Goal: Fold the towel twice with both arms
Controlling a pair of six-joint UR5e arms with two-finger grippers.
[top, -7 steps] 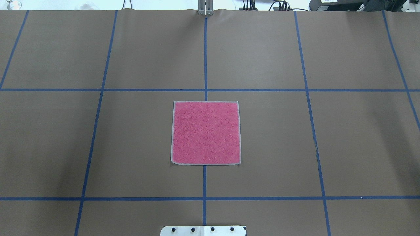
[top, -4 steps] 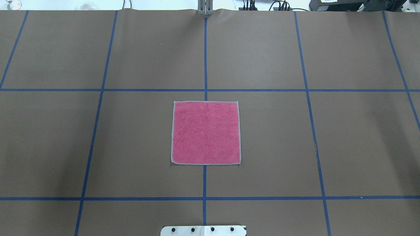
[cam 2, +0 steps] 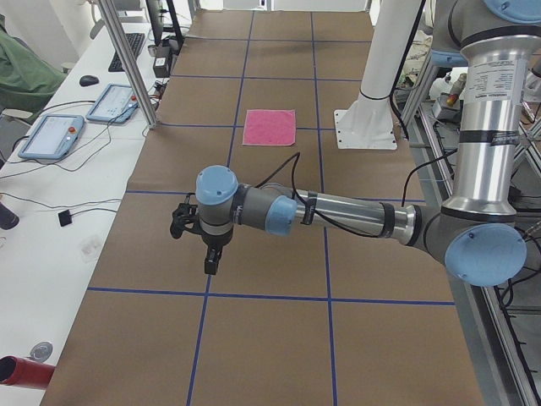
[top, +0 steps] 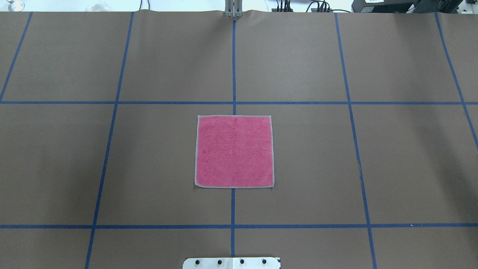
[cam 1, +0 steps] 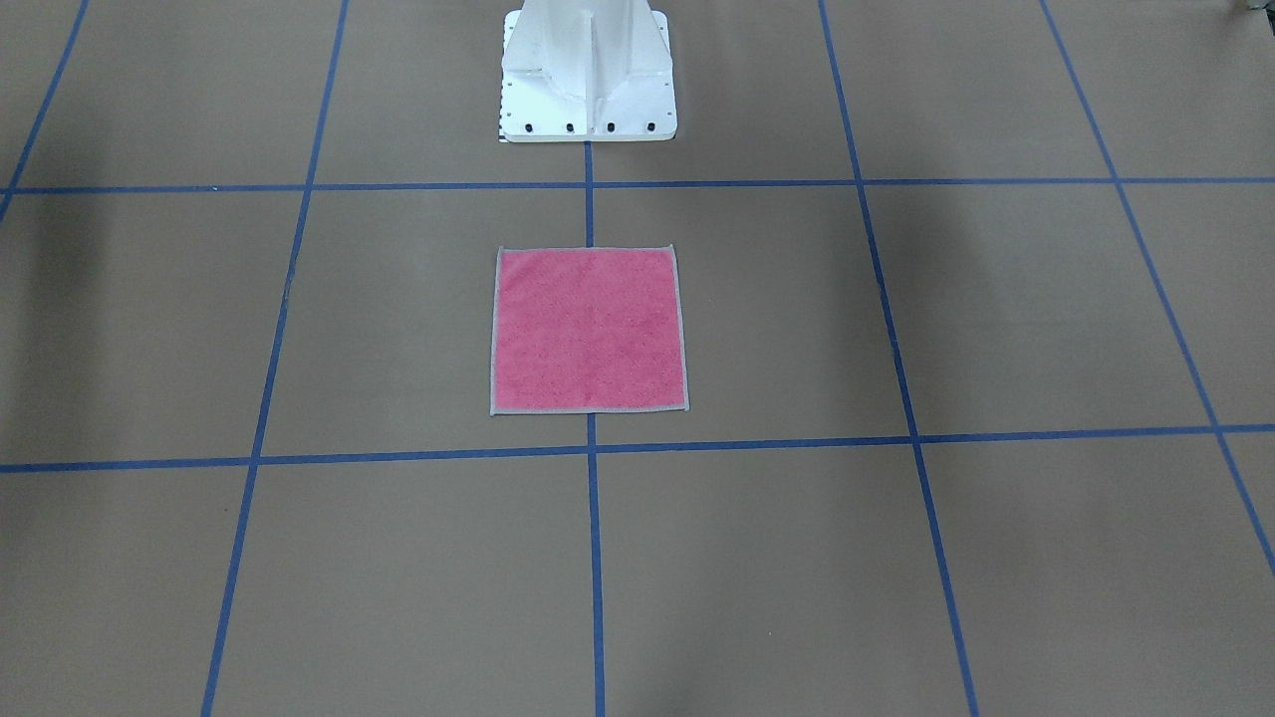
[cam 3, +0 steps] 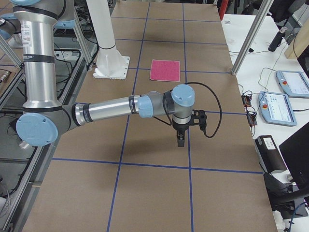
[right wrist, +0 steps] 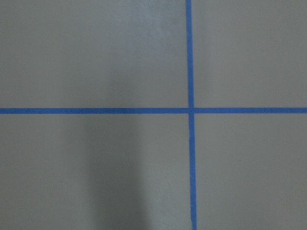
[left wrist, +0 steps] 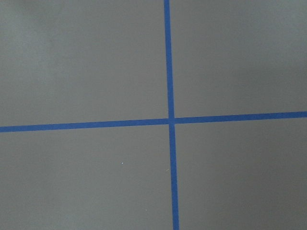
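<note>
The towel [top: 234,151] is looped terry cloth, matt and nubbly, its stitched hem [top: 233,186] flatter. The counter [top: 168,56] wears a matt brown sheet, paper-like, crossed by smooth blue tape [top: 233,63]. The left arm [cam 2: 355,216] and right arm [cam 3: 106,110] have satin metal tubes and smooth blue plastic caps [cam 2: 218,182]. The base [cam 1: 586,70] is glossy white.

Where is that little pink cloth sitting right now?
In the overhead view the towel lies flat at the middle of the brown table, astride the centre blue tape line, just ahead of the white pedestal base.
</note>
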